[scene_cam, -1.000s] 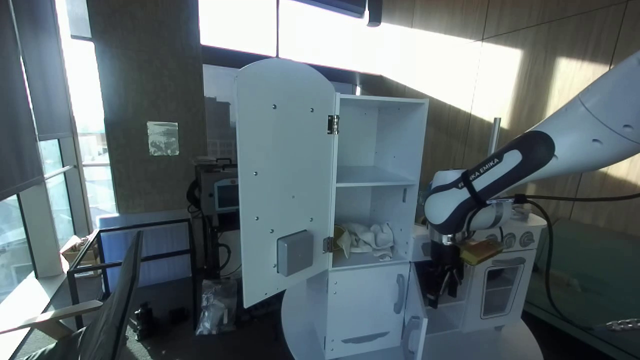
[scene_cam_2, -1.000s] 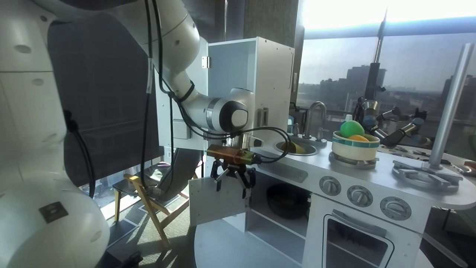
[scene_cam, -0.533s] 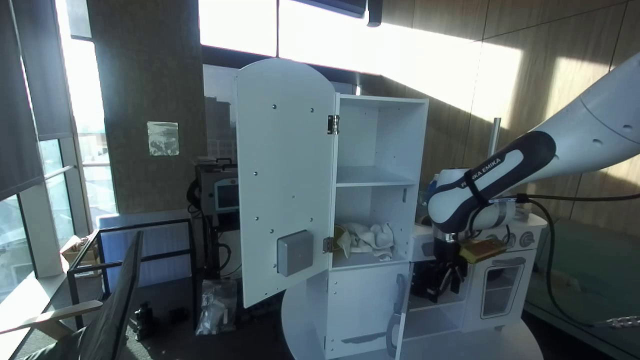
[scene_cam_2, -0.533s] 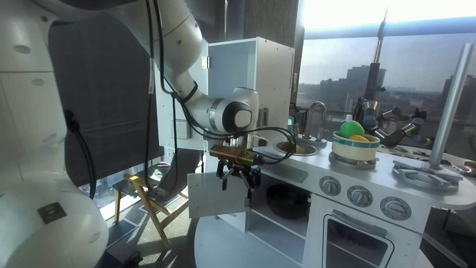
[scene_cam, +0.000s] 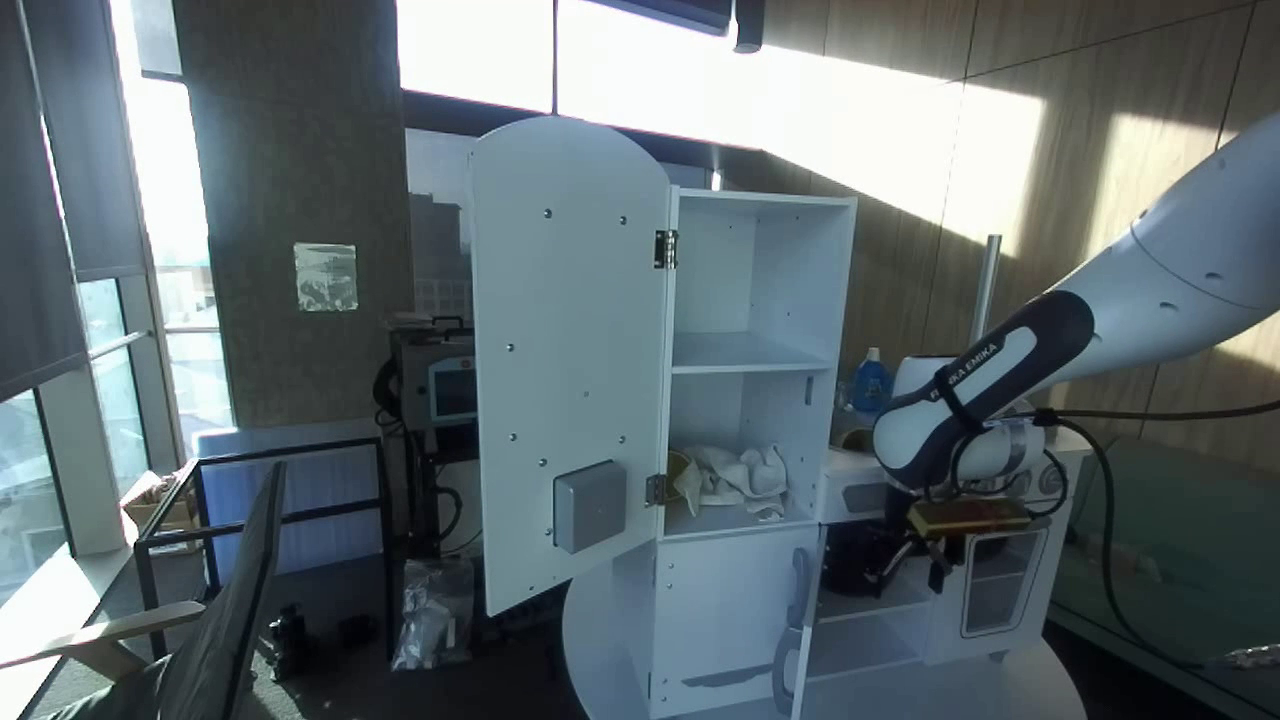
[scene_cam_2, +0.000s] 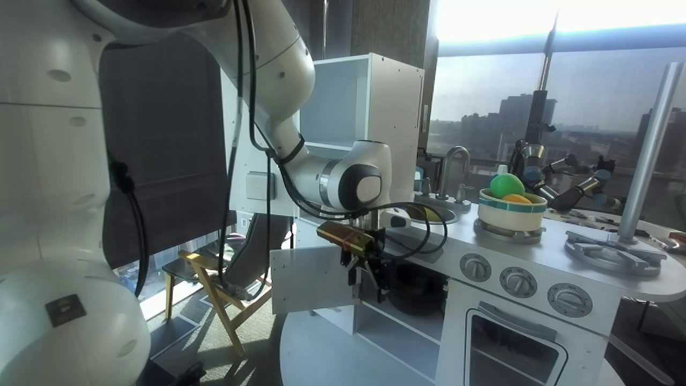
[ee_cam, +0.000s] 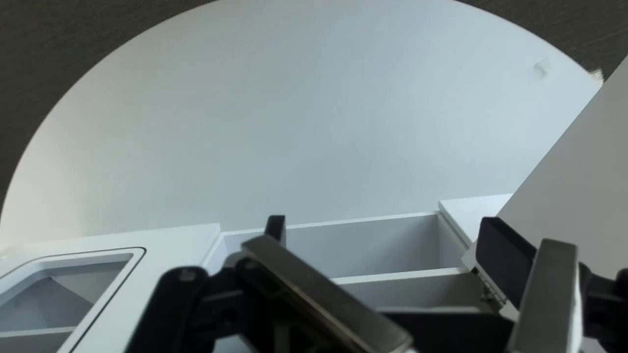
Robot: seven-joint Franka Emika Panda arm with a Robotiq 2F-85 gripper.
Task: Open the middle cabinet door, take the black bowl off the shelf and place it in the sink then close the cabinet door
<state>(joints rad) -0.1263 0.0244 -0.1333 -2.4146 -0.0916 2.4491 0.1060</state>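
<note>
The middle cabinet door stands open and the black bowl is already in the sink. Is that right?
Wrong on the location: the black bowl sits on the cabinet shelf, as an exterior view shows. The middle cabinet door does stand open.

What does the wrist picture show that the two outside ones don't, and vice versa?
Only the wrist view: much of the curved front edge of the white base, cut off at the bottom of both exterior views.
Only outside: the tall arched door in both exterior views and, in an exterior view, the sink and a green ball.
Shared: the gripper, open, and the middle cabinet door, standing open.
</note>
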